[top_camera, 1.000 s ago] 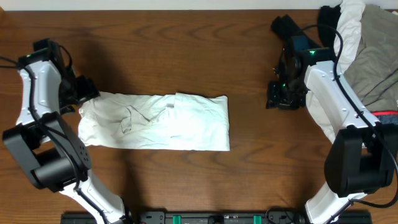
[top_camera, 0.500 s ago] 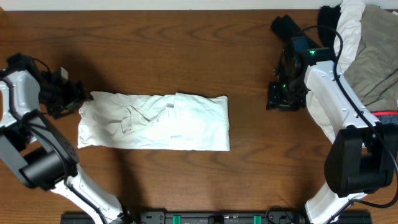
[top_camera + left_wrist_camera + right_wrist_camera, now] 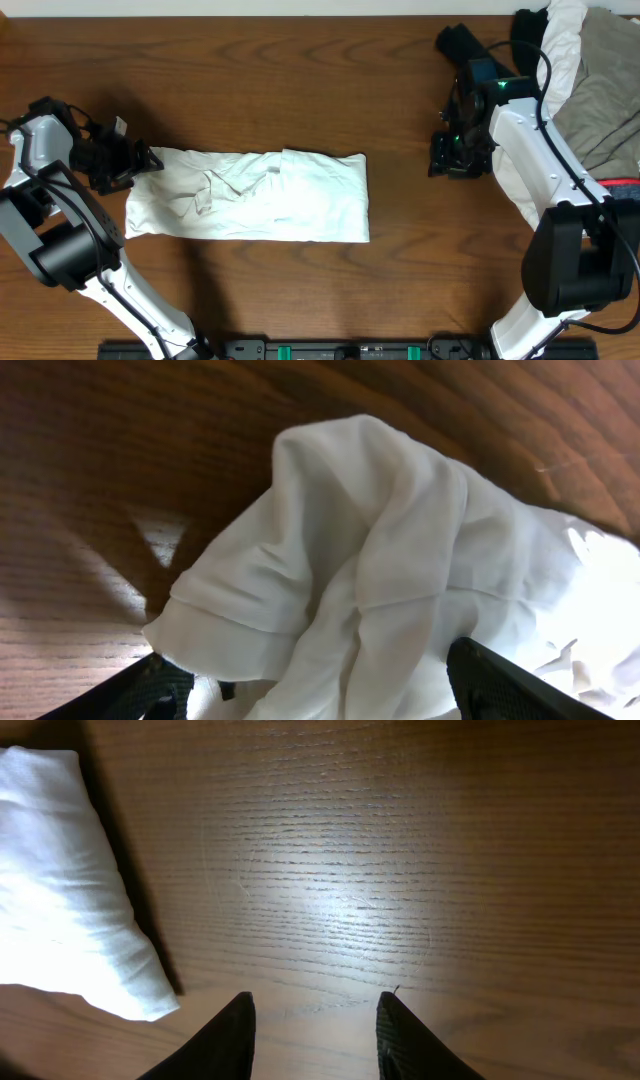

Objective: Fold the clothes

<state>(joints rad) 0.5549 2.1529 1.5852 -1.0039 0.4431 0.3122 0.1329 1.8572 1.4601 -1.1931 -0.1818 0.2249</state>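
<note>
Nudged back rightward since half a second ago, with left fingers spread wide around the bunched left end of the white shirt, which lies folded long at mid-table. Low at that edge with the left gripper, wrist bent inward, elbow out by the table's left side. Parted likewise at the right gripper, nothing between, hovering over bare table right of the shirt, forearm angled back beside the clothes pile.

I see the dark wooden table carrying a white shirt folded into a long strip left of centre, and a heap of other clothes at its far right corner.
</note>
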